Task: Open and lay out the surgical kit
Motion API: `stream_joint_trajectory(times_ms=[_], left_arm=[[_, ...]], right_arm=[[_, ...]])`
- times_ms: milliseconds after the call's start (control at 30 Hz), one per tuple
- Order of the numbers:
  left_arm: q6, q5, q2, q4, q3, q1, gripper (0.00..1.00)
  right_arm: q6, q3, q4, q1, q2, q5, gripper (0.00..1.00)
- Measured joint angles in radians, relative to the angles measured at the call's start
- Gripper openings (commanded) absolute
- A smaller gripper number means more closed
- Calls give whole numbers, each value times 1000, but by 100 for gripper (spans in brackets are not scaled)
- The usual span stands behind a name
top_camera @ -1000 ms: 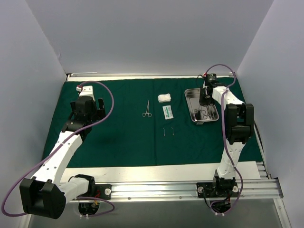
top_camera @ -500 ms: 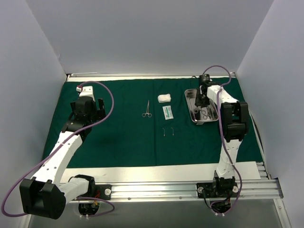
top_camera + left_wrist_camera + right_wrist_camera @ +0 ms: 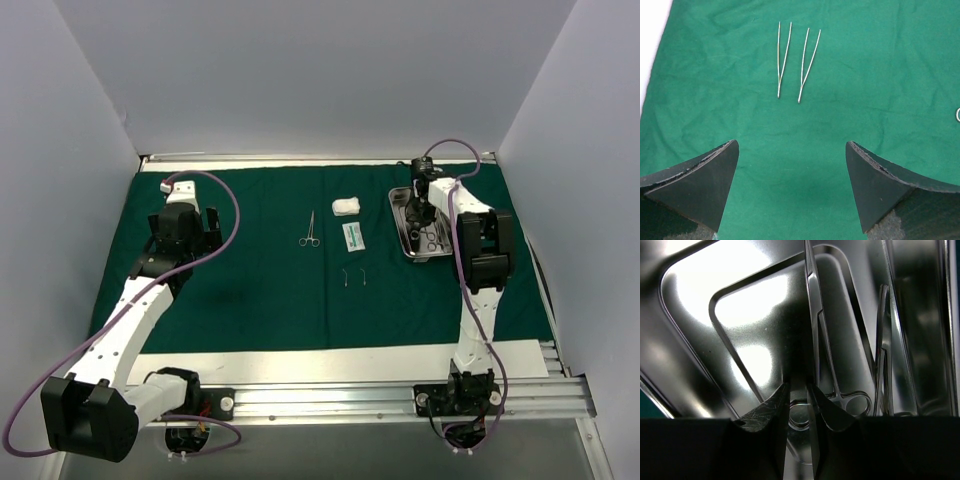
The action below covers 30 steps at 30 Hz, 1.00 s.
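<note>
We are mid-layout. The green drape [image 3: 250, 290] lies spread on the table with the scissor-like instrument [image 3: 310, 232], gauze [image 3: 346, 205], packet [image 3: 353, 236] and two tweezers [image 3: 784, 60] already set out on it. The steel tray [image 3: 410, 243] sits at the far right, still holding instruments.

The right gripper [image 3: 798, 387] is down in the tray, its jaws narrow on either side of a long clamp [image 3: 812, 315]. We cannot tell whether it is actually pinched. Next we judge it needs a firm pinch, a clean lift clear of the neighbouring instrument [image 3: 882, 340], and a carry to the drape.

The left gripper [image 3: 792, 150] hangs wide open over the left part of the drape.

Compared with a second ago, the right arm has swung slightly leftward over the tray. Nothing else has moved.
</note>
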Motion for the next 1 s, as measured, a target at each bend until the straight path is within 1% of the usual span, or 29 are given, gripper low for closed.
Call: stream_joint_trajectory(times_ms=[267,600,1000], left_arm=[[0,0,-1,0,0,0,97],[0,0,-3,0,0,0,97],[0,0,-3,0,0,0,97]], right_arm=[[-3,6,-11,0,0,5,17],[-26,50,-35,-24,0,3,17],[-53,50,-61,-47,0,-45,17]])
